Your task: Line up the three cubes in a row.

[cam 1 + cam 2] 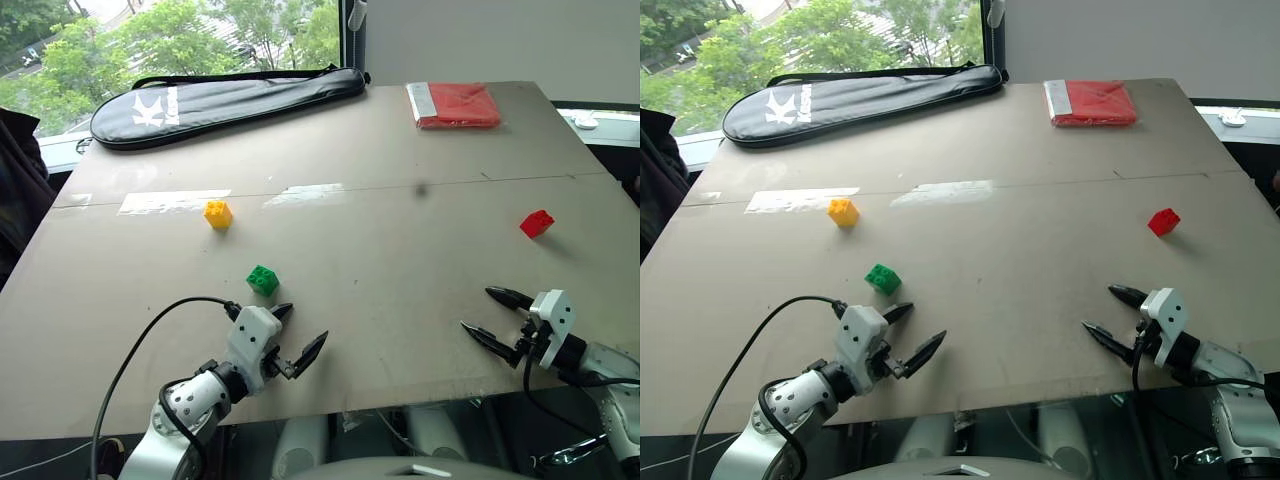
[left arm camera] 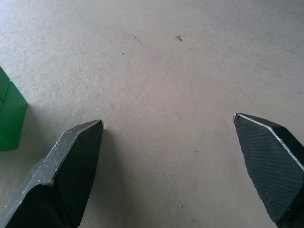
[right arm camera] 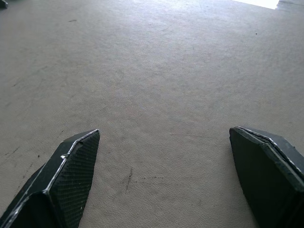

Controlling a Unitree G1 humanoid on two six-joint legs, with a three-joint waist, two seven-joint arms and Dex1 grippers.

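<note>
Three studded cubes lie apart on the brown table (image 1: 400, 260). The yellow cube (image 1: 218, 214) sits left of centre, the green cube (image 1: 262, 280) a little nearer and to its right, and the red cube (image 1: 536, 223) far off on the right side. My left gripper (image 1: 302, 330) hovers open near the table's front edge, just short of the green cube (image 2: 10, 114), with nothing between its fingers. Over on the right, near the front edge, my right gripper (image 1: 484, 314) is open and empty, well short of the red cube.
A long black racket bag (image 1: 225, 100) lies across the far left of the table. A flat red folded packet (image 1: 455, 104) rests at the far right. A strip of clear tape (image 1: 170, 202) runs left of the yellow cube.
</note>
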